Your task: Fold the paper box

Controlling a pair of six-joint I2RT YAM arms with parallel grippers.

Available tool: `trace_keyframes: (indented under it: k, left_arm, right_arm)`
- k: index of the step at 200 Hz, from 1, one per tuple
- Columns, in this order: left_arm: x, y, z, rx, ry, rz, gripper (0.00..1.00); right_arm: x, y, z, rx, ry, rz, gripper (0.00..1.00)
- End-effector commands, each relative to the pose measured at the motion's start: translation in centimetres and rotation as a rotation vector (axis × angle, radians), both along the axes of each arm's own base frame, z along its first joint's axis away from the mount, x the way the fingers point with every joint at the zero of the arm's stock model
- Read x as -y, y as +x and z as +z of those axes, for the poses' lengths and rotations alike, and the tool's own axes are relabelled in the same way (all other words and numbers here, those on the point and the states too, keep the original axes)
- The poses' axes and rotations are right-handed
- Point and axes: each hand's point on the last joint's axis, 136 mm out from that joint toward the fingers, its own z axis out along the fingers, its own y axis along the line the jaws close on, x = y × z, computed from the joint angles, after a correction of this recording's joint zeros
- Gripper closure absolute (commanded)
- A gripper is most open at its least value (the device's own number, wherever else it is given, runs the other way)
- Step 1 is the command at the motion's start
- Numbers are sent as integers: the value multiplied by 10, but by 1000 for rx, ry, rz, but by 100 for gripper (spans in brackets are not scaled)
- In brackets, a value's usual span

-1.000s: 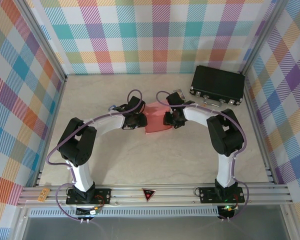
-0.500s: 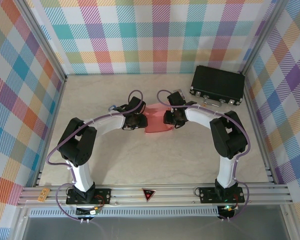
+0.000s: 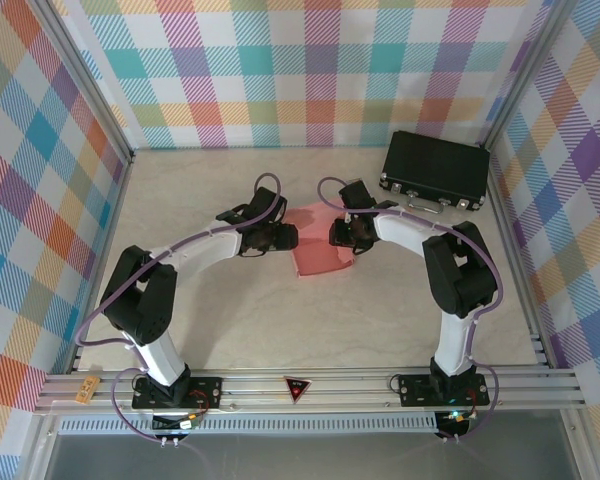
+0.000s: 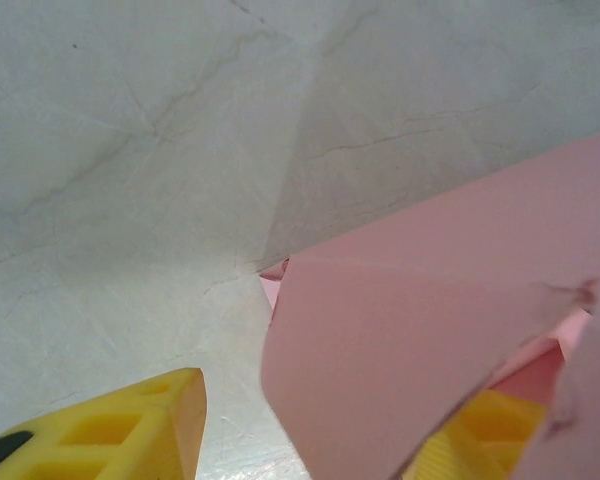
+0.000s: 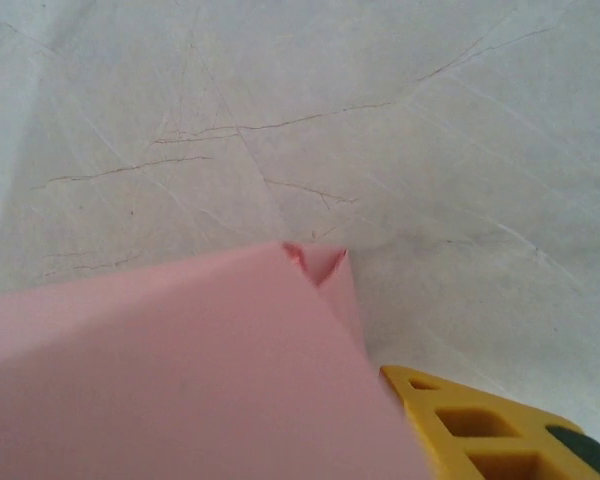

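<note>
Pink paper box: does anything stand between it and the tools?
Nothing visible does. The left tool and right tool are both at the edges of the salmon-pink cardboard box; the black hard case sits apart.

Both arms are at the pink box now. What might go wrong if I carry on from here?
1. The left gripper has its jaws apart, with bare table between one finger and the paper box; the raised panel may flop flat.
2. In the right wrist view cardboard hides one finger of the right gripper, so its hold is unconfirmed; pushing could slide the box.
3. The ragged panel corner might tear further.
</note>
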Motion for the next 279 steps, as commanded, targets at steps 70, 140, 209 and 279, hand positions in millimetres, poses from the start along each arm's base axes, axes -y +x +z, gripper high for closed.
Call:
trace_keyframes:
  k: [70, 140, 209, 279]
  left_arm:
    - [10, 16, 26, 122, -10, -95, 66]
    - [11, 17, 27, 149, 24, -160, 87]
    - [11, 13, 29, 164, 43, -209, 89]
    - [15, 11, 24, 146, 31, -228, 93]
  right_arm:
    - [-1, -3, 15, 12, 18, 27, 58]
    - [2, -2, 21, 31, 9, 28, 58]
    - [12, 5, 5, 20, -52, 14, 71]
    - [19, 5, -16, -10, -112, 19, 85]
